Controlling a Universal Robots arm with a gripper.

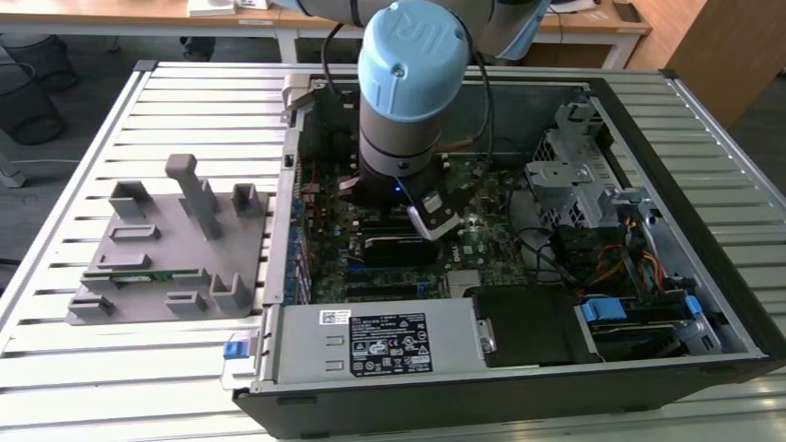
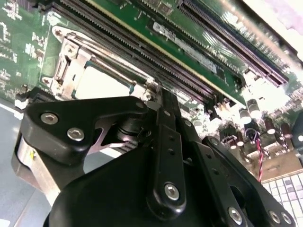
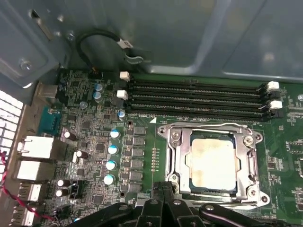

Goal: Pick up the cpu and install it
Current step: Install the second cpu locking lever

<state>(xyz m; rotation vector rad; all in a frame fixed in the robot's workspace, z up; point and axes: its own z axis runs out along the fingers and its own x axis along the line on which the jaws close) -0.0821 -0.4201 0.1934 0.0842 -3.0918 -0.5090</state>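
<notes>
The cpu sits in its socket frame, just ahead of the gripper, whose fingers look pressed together, grasping nothing. Memory slots lie beyond. The case rests on a slatted table.

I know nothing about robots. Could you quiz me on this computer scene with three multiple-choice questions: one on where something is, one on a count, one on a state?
1. Where is the cpu?
A. On the grey holder outside the case
B. In the motherboard socket
C. On the power supply

2. How many long black memory slots lie beside the socket in the first wrist view?
A. One
B. Four
C. Eight

3. The computer case is:
A. Open, with its inside exposed
B. Closed
C. Upside down

Answers: 1 B, the silvery plate sits inside the metal socket frame. 2 B, four parallel slots show. 3 A, the motherboard is visible from above.
</notes>
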